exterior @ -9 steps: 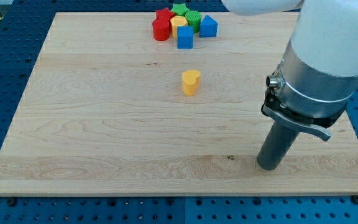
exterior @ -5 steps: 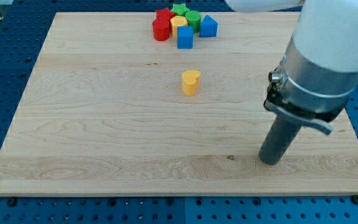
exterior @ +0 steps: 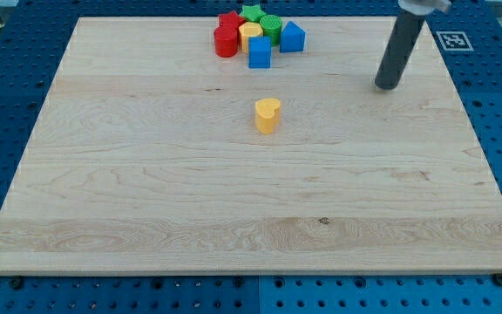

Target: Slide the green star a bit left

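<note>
Green star (exterior: 252, 12) tops the cluster, seemingly touching; my tip (exterior: 388, 85) stands well right, gripperless.

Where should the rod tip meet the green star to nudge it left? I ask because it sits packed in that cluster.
Probably its right-hand points, coming from the view's right. The green star lies at the cluster's top edge, with the green round block just below-right and the red block on its left. My tip stands well right and lower, so it must first rise.

Green star (exterior: 252, 12) half behind neighbouring blocks; rod's upper end just under the view's top.
</note>
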